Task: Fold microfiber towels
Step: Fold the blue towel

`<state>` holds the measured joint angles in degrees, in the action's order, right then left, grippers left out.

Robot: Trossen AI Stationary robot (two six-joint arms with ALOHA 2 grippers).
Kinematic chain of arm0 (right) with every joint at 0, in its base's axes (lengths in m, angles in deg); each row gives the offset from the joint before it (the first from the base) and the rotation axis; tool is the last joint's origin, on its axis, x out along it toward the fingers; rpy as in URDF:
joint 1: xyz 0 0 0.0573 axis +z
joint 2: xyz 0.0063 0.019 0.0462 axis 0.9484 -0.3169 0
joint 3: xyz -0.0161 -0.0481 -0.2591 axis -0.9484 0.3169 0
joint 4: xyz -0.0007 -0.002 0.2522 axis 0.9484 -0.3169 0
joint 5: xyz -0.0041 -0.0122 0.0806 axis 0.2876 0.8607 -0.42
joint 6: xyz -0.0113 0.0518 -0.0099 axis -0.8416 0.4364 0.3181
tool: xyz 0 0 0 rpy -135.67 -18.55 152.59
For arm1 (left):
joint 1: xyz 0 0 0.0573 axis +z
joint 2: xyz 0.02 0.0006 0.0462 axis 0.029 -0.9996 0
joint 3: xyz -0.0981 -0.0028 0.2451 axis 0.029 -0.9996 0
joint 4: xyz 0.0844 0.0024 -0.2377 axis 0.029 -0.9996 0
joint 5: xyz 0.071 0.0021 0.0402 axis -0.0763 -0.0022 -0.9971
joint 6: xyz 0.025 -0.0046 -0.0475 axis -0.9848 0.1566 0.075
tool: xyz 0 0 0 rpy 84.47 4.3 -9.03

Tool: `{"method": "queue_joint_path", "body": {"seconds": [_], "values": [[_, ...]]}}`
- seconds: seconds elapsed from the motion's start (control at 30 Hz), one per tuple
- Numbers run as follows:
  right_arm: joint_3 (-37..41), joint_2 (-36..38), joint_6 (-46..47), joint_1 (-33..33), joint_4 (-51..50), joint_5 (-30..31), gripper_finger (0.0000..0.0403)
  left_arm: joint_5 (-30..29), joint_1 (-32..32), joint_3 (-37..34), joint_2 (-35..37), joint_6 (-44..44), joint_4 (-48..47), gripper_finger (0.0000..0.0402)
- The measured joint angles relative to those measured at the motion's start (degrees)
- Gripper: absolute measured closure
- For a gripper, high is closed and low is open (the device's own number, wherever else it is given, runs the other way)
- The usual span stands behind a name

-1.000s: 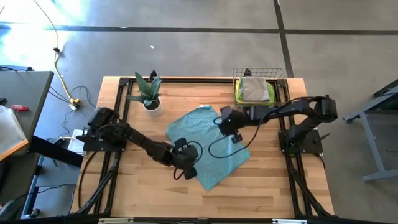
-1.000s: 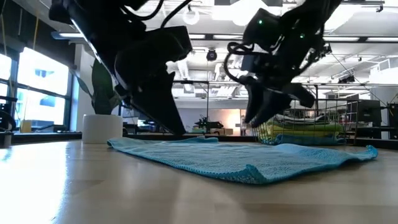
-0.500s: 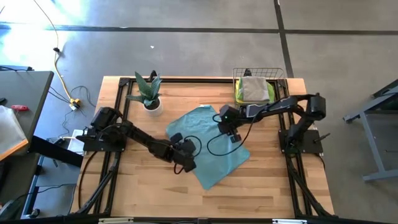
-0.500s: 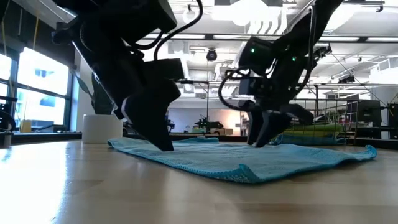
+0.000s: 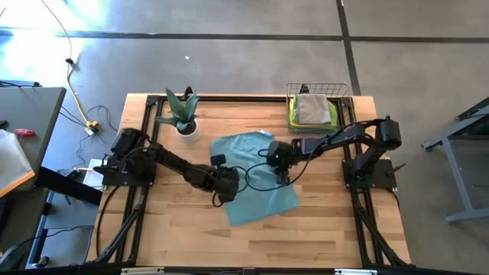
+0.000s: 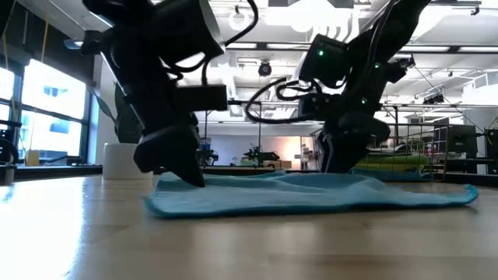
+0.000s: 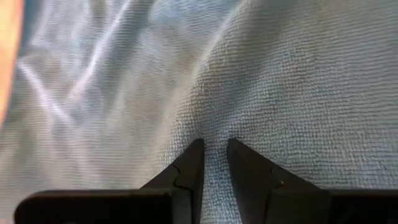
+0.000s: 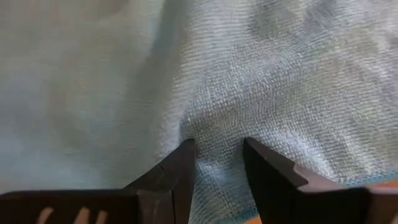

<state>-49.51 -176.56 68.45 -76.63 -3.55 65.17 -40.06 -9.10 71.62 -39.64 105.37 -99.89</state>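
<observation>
A teal-blue microfiber towel (image 5: 260,179) lies spread on the wooden table, and in the low view it shows as a flat strip (image 6: 311,194). My left gripper (image 5: 225,189) is down at its left side, part open on cloth (image 7: 214,149). My right gripper (image 5: 280,163) is down on its right half, also part open on cloth (image 8: 217,146). In the low view the left gripper (image 6: 193,177) stands at the towel's left end and the right gripper (image 6: 339,165) farther right. More folded towels, grey on lime green (image 5: 312,109), sit in the basket. My left gripper presses on the towel's top face (image 7: 211,127) with its two fingertips slightly apart. It comes slanting down from the table's left. Creases run out from the fingertips, and the towel lies on the table around them. My right gripper presses on the cloth (image 8: 214,124) with its two fingers apart, near the towel's right edge. It points steeply down. The towel lies on the table around the fingers.
A potted plant (image 5: 185,122) stands at the far left, its white pot (image 6: 127,159) also in the low view. A wire basket (image 5: 319,98) stands at the far right. Bare wood (image 5: 306,237) shows along the near edge.
Both grippers have sunk onto the towel and rolled at the wrist. The left one has gone toward the far edge. The towel has turned and slid on the table. Its near corner has drawn back and leftward, and the hump at its near edge has flattened.
</observation>
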Motion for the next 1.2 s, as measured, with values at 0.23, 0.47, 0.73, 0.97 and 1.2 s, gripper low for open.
{"method": "queue_joint_path", "body": {"seconds": [0.23, 0.47, 0.73, 0.97, 1.2], "values": [[0.0, -0.1, 15.3, 7.1, 1.3, 6.3, 0.0272, -1.0, 4.0, -0.2, 0.8, -12.4, -0.6, 0.0337], [-1.6, 2.9, 12.7, 10.2, -7.0, 14.9, 0.0272, 5.7, 4.0, -0.4, 5.9, -13.5, -2.2, 0.0337], [-8.9, 8.4, 15.9, 11.3, -18.2, 13.8, 0.0272, 21.0, -1.9, -0.2, 13.3, -2.7, -1.4, 0.0337], [-8.1, 7.9, 26.1, 21.0, -15.5, 7.1, 0.0272, 18.3, -12.2, -0.3, 11.1, -1.3, -0.8, 0.0328], [-8.1, 7.4, 29.1, 33.3, -7.7, 14.2, 0.0268, 11.8, -20.4, -0.2, 9.7, -4.0, 1.4, 0.0270]]}}
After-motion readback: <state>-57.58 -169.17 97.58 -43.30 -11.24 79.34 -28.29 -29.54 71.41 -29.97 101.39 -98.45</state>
